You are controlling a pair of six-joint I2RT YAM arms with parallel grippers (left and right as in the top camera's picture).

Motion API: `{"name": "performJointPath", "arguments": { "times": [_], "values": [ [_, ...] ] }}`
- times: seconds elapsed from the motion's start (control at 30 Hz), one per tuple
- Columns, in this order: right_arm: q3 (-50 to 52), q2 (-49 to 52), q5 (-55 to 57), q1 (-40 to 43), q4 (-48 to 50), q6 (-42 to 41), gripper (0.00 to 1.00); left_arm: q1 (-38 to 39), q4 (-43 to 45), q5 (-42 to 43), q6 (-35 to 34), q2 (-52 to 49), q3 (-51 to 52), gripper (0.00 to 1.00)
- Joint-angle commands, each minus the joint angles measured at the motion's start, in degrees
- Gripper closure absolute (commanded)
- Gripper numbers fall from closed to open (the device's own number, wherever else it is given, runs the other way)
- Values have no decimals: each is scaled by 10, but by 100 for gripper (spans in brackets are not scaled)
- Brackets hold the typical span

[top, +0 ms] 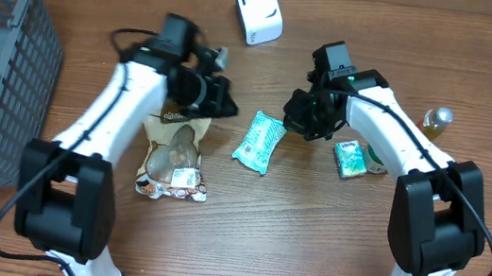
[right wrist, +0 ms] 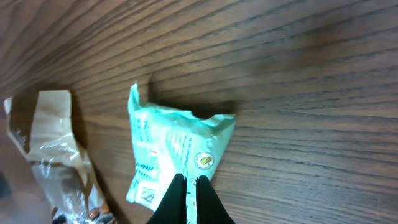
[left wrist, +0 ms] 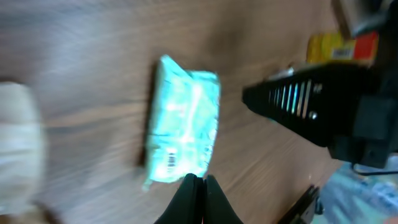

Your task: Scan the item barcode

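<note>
Closed black fingers of the left gripper (left wrist: pixel 198 182) are showing at the bottom of its wrist view, pressing together with nothing between them; the teal packet (left wrist: pixel 183 127) is lying flat on the wooden table (left wrist: pixel 93 74) just ahead of those tips, its barcode (left wrist: pixel 169 163) facing up at the end nearest them; the right gripper (right wrist: pixel 186 182) is also sitting shut and empty, its tips overlapping the packet's near edge in its own view, though contact cannot be told; seen from overhead, the packet is resting between the two grippers; a brown snack bag (top: pixel 174 152) is lying under the left arm; a white scanner (top: pixel 259 11) is standing well beyond both grippers.
</note>
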State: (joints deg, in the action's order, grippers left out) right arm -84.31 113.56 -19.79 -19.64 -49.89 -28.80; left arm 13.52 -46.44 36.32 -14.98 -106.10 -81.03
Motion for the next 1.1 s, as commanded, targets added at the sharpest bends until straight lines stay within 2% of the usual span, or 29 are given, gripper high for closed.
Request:
{"name": "performJointPath", "arguments": {
  "times": [0.0,0.13,0.33,0.53,0.63,0.8,0.87,1.07],
  "values": [
    [-10,-19,-31,0,-2,26,96,51,0,-77,-49,4,-3,96],
    [7,-17,-48,0,6,35,96,97,-1,-141,-91,4,-3,96],
    [40,-6,-107,7,50,38,96,113,0,-172,-128,4,5,96],
    [45,15,-143,8,65,81,96,113,26,-164,-122,4,43,96],
    [45,16,-142,8,69,81,96,113,46,-139,-103,4,53,96],
    [45,16,-142,8,72,81,96,112,54,-134,-111,-1,57,96],
    [45,16,-138,8,72,81,96,112,63,-108,-112,-22,57,96],
    [46,16,-132,7,68,81,96,110,63,-108,-112,-88,57,96]
  ]
}}
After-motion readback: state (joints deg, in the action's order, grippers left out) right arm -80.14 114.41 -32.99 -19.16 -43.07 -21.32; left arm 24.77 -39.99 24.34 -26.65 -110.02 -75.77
